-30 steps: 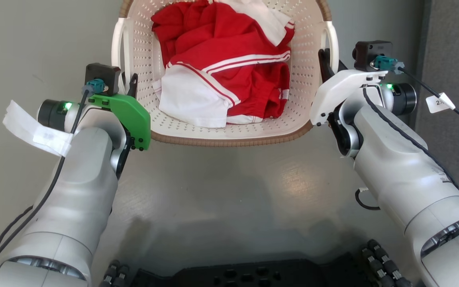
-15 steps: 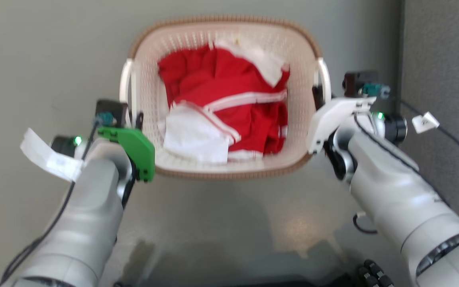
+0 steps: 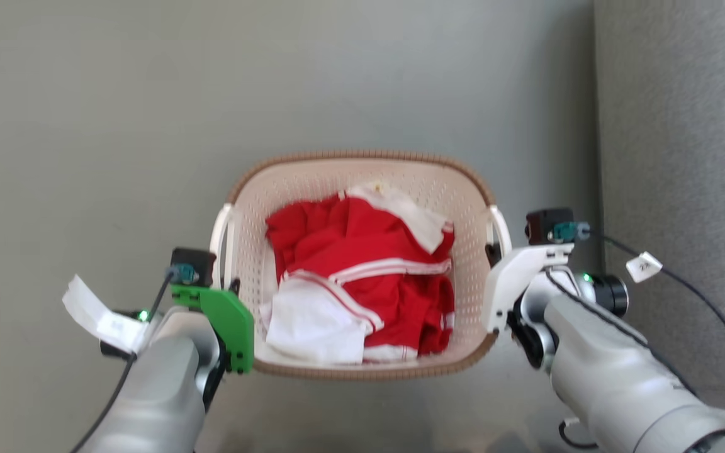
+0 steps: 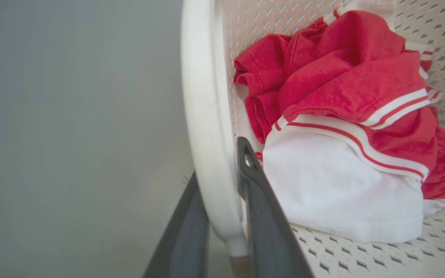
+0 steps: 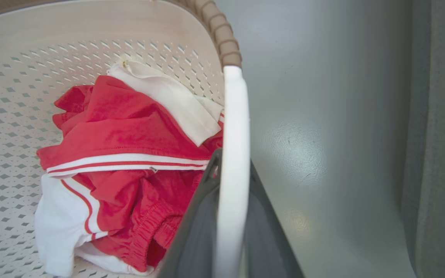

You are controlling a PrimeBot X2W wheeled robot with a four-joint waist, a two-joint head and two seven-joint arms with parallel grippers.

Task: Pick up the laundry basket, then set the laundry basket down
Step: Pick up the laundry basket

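Grey floor spreads around the laundry basket; left end effector and right end effector pinch its handles.

Small cream-white perforated laundry basket, rounded-rectangular, with brown woven-look rim and white side handles. Upright and level, mouth up, over grey floor. Loaded with crumpled red-and-white clothes. Gripped at each handle: left gripper, right gripper.
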